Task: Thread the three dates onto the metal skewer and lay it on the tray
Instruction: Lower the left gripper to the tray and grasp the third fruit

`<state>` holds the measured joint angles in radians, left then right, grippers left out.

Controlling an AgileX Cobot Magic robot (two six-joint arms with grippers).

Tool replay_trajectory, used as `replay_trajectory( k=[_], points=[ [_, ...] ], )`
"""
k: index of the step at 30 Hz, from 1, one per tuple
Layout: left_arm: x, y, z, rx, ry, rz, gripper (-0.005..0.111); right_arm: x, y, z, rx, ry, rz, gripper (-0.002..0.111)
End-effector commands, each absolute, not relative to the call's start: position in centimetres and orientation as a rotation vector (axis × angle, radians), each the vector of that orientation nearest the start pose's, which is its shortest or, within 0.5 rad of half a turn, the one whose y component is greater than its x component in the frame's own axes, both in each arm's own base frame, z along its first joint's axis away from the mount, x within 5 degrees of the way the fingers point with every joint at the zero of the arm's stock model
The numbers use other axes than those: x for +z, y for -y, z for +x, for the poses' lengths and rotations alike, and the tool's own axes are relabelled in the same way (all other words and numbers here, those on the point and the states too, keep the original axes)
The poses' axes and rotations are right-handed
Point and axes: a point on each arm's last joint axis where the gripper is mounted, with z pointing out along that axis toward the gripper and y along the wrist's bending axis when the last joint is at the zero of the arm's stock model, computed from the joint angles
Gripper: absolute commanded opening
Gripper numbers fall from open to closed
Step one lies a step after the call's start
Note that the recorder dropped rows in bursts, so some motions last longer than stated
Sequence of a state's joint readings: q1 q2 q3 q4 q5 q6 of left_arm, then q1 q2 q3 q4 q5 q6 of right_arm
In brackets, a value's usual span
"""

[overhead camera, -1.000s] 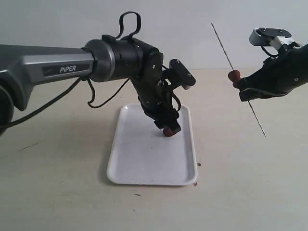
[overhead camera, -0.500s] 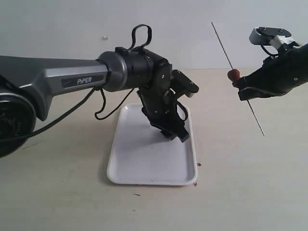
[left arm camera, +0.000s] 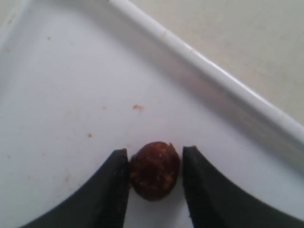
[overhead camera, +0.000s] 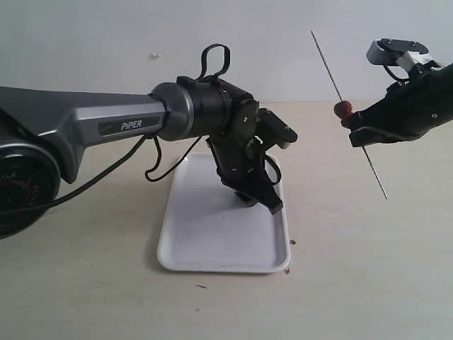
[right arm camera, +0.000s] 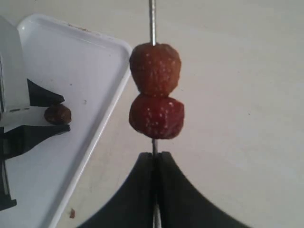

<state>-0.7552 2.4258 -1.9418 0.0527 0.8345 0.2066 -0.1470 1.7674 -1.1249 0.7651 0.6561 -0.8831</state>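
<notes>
One wrinkled red-brown date (left arm camera: 154, 170) lies on the white tray (left arm camera: 213, 80) near its rim. My left gripper (left arm camera: 155, 150) straddles it: one fingertip touches it and a thin gap shows at the other. In the exterior view the left gripper (overhead camera: 263, 202) is low over the right side of the tray (overhead camera: 205, 241) and hides that date. My right gripper (right arm camera: 153, 156) is shut on the metal skewer (right arm camera: 152, 19), with two dates (right arm camera: 155, 69) (right arm camera: 156, 116) threaded just beyond its tips. It holds the skewer (overhead camera: 327, 67) up at the right, tilted.
Small brown crumbs (overhead camera: 287, 270) lie by the tray's front right corner. The left arm's black cable (overhead camera: 152, 166) loops over the table behind the tray. Bare table surrounds the tray on all sides.
The left gripper has shifted right and down toward the tray's right rim, and its jaws have narrowed round the date. The right gripper and skewer have barely moved.
</notes>
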Motion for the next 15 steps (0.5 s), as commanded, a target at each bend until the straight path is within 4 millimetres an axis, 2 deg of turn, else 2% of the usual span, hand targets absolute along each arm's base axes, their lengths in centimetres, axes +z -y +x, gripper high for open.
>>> replay_trajectory(
  k=[1, 4, 5, 11, 15],
  points=[
    [11.3, 34.8, 37.2, -0.072, -2.468, 1.334, 0.037, 21.0, 1.5, 35.9, 0.427, -2.511, -0.255, 0.0],
    [11.3, 34.7, 37.2, -0.071, -2.471, 1.336, 0.021, 21.0, 1.5, 35.9, 0.429, -2.51, -0.253, 0.0],
    [11.3, 34.7, 37.2, -0.071, -2.471, 1.336, 0.02, 21.0, 1.5, 35.9, 0.429, -2.51, -0.253, 0.0],
    [11.5, 34.5, 37.3, -0.069, -2.476, 1.329, 0.03, 21.0, 1.5, 35.9, 0.422, -2.506, -0.26, 0.0],
    [13.0, 33.7, 37.9, -0.076, -2.484, 1.294, 0.029, 21.0, 1.5, 35.9, 0.42, -2.505, -0.276, 0.0]
  ],
)
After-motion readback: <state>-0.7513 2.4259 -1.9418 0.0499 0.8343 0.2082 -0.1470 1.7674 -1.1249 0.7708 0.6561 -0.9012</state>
